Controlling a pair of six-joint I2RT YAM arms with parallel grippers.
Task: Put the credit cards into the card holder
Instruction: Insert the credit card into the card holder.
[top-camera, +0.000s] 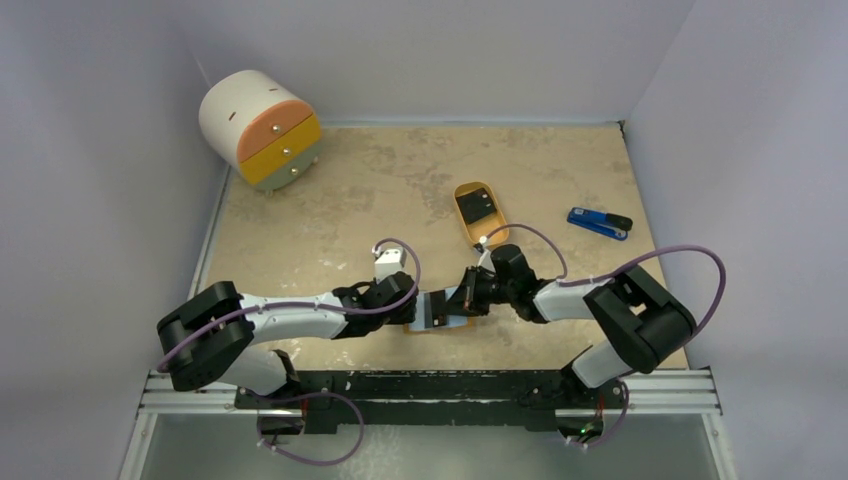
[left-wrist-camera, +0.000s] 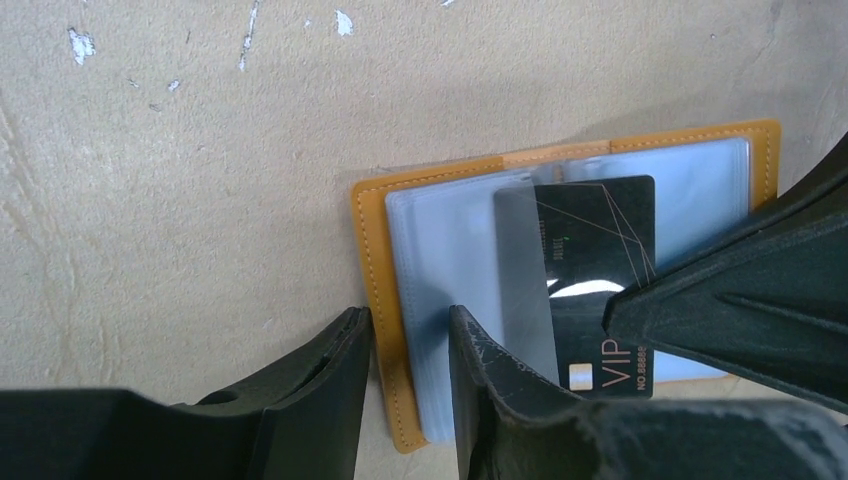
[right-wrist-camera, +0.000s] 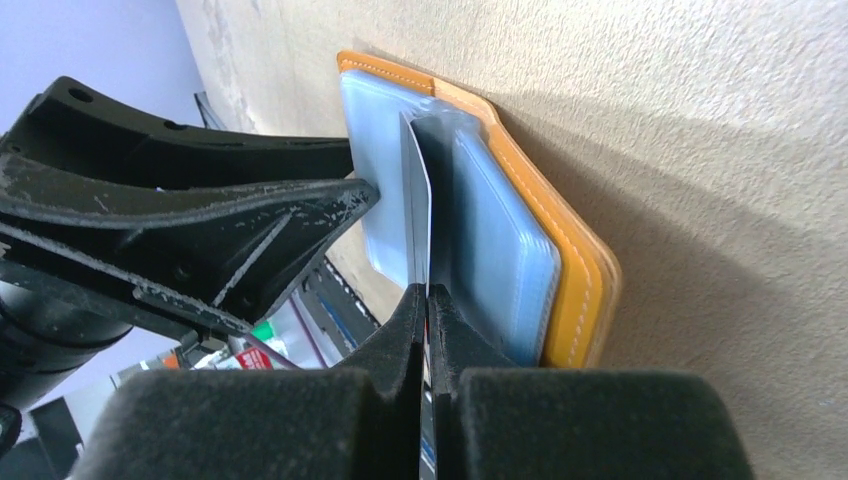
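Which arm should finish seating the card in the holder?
Right. The right claw is shut on the credit card, whose edge sits among the open card holder's clear sleeves. The left claw, jaws apart, only straddles the holder's edge.

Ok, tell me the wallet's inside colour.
Pale blue-grey; the wallet shows it best in the left wrist view.

The table has a mottled beige top, marked here and there with small white chips. The card holder lies open and flat near the table's near edge, its pale blue-grey inside facing up. Farther back sits an orange oval tray, with a blue-and-black gadget well to its right. A round white drawer unit stands in the far left corner.
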